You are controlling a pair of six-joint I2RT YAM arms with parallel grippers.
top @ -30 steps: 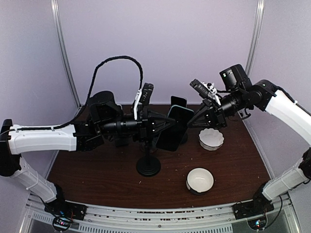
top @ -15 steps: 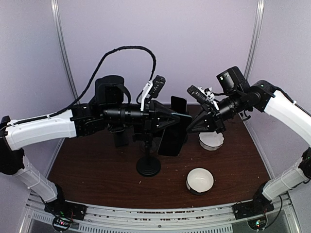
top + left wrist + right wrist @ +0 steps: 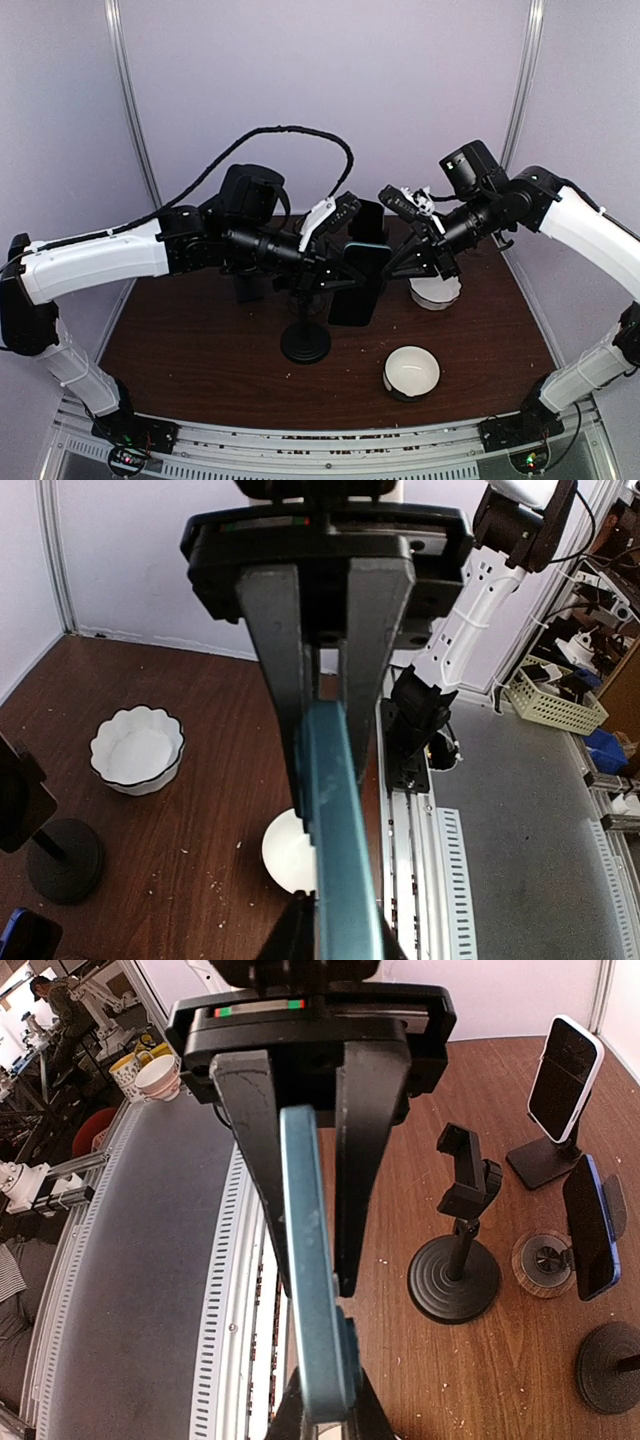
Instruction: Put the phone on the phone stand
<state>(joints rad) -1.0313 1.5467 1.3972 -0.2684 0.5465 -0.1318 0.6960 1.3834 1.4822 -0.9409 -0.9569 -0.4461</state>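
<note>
Since half a second ago, the left arm (image 3: pixel 100 262) has been tipped downward and its cable loop (image 3: pixel 270 130) drawn out over the middle, while the phone has hardly been shifted. Over the brown table (image 3: pixel 190 350), the phone (image 3: pixel 360 288) is held upright in the air, just right of the stand (image 3: pixel 305 338) and not yet seated in it. It is clamped from the right side only. The left gripper (image 3: pixel 343 272) is still closing on its left edge and the right gripper (image 3: pixel 400 262) is closed on its right edge. In the wrist views the teal rim is seen between each pair of fingers (image 3: pixel 275 650). A scalloped bowl (image 3: pixel 436 291) is seen below the right gripper, and a round bowl (image 3: pixel 411 371) nearer the front edge, right of the stand's base.
</note>
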